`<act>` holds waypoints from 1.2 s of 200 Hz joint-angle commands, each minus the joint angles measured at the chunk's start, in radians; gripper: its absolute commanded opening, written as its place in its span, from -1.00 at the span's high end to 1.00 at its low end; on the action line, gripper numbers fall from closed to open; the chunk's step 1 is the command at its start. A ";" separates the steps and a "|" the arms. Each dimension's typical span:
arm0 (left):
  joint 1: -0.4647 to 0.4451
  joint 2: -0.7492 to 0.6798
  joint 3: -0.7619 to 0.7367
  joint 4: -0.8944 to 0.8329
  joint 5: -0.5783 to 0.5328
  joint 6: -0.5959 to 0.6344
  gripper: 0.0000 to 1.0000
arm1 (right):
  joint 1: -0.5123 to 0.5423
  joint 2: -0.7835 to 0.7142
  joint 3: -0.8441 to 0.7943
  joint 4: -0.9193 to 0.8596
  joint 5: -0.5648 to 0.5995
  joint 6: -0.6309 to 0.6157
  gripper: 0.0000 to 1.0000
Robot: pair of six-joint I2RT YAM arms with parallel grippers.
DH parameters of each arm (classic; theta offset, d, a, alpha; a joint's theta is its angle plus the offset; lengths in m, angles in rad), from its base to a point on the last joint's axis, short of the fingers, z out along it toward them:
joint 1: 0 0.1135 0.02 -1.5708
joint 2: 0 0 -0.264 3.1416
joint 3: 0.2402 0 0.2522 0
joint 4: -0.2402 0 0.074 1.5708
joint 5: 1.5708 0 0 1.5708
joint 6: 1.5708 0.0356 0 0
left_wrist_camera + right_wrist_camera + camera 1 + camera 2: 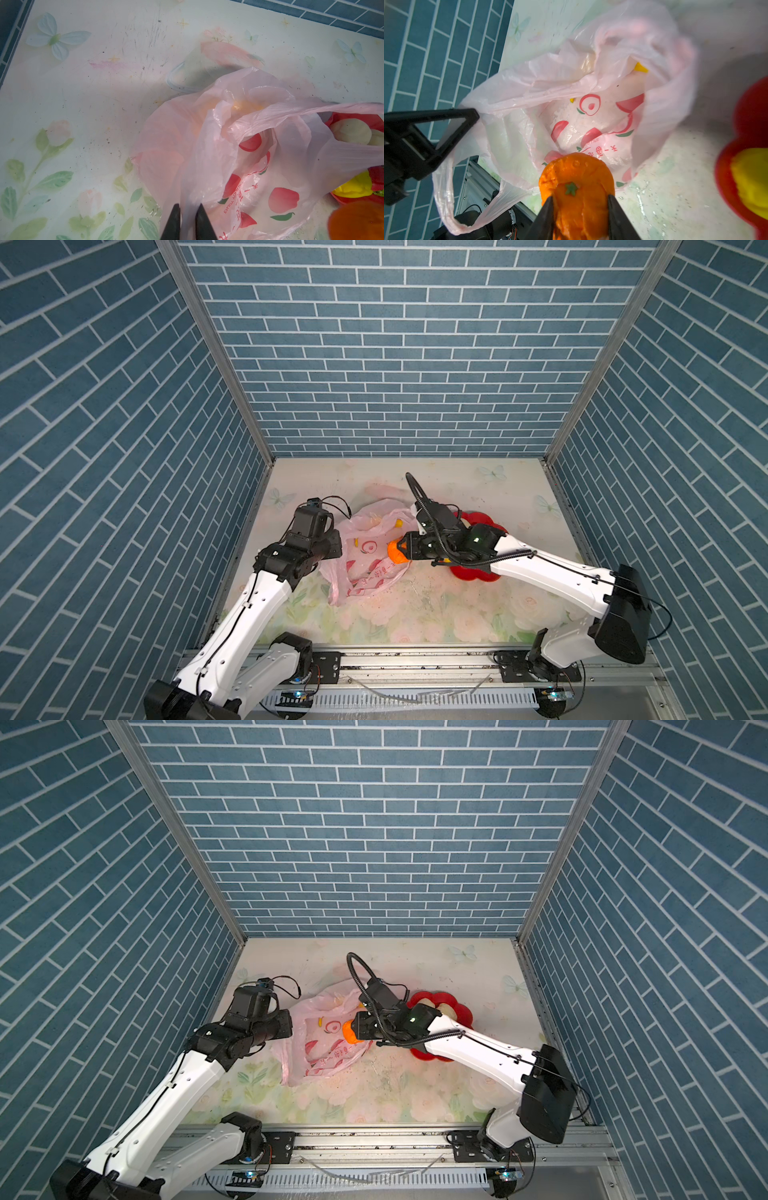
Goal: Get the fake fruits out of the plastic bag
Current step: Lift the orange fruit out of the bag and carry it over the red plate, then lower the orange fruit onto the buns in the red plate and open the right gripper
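Bag (245, 128) we judge thin, floppy, slick: left jaws pinch its rim. Right jaws clamp orange fruit (577, 172) across its middle; prob. light w/ slight give.

One plastic bag (361, 572) lies left of centre on the table (457, 614), and one red flower-shaped dish (467, 573) sits to its right.

Four fruits are in plain sight:
- one orange fruit (577, 176) at the bag's right edge
- two cream fruits (351, 133) side by side in the far part of the dish
- one yellow fruit (355, 187), also in the dish

Inside the bag two yellow tips (640, 68) show through the plastic. Whether they belong to one piece cannot be told.

There are two pincers, the left pincer (188, 207) and the right pincer (580, 197).
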 commanded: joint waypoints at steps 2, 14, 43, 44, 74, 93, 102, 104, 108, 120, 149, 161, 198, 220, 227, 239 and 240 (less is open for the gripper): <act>0.018 0.013 -0.016 0.029 0.037 0.018 0.67 | -0.051 -0.103 -0.019 -0.132 0.062 -0.046 1.00; 0.023 0.020 -0.017 0.036 0.052 0.018 0.67 | -0.085 -0.145 -0.014 -0.182 0.083 -0.061 1.00; 0.025 0.028 -0.016 0.042 0.073 0.020 0.67 | -0.179 -0.210 0.031 -0.312 0.130 -0.123 1.00; 0.025 0.028 -0.017 0.042 0.074 0.020 0.67 | -0.182 -0.211 0.034 -0.317 0.131 -0.126 1.00; 0.026 0.039 -0.013 0.044 0.081 0.023 0.67 | -0.298 -0.228 0.085 -0.384 0.126 -0.193 1.00; 0.026 0.040 -0.014 0.045 0.083 0.026 0.67 | -0.373 -0.217 0.123 -0.401 0.106 -0.238 1.00; 0.026 0.038 -0.014 0.048 0.083 0.026 0.67 | -0.406 -0.206 0.138 -0.406 0.097 -0.260 1.00; 0.026 0.039 -0.014 0.049 0.084 0.026 0.67 | -0.414 -0.203 0.141 -0.406 0.094 -0.265 1.00; 0.026 0.039 -0.014 0.048 0.083 0.026 0.67 | -0.427 -0.199 0.147 -0.406 0.089 -0.274 1.00; 0.026 0.041 -0.012 0.045 0.080 0.031 0.67 | -0.473 -0.179 0.161 -0.399 0.072 -0.298 1.00; 0.026 0.037 -0.011 0.041 0.077 0.030 0.67 | -0.569 -0.111 0.182 -0.356 0.043 -0.345 1.00; 0.026 0.032 -0.013 0.040 0.075 0.032 0.67 | -0.599 -0.075 0.193 -0.335 0.037 -0.362 1.00; 0.026 0.032 -0.026 0.053 0.069 0.030 0.67 | -0.656 0.070 0.242 -0.279 0.042 -0.407 1.00; 0.026 0.053 -0.025 0.062 0.072 0.030 0.67 | -0.677 0.157 0.277 -0.259 0.056 -0.434 1.00; 0.026 0.060 -0.024 0.065 0.072 0.031 0.67 | -0.682 0.185 0.290 -0.254 0.057 -0.439 1.00; 0.026 0.071 -0.022 0.067 0.074 0.033 0.67 | -0.690 0.230 0.311 -0.242 0.051 -0.448 1.00; 0.026 0.071 -0.022 0.067 0.074 0.033 0.67 | -0.691 0.233 0.313 -0.240 0.050 -0.449 1.00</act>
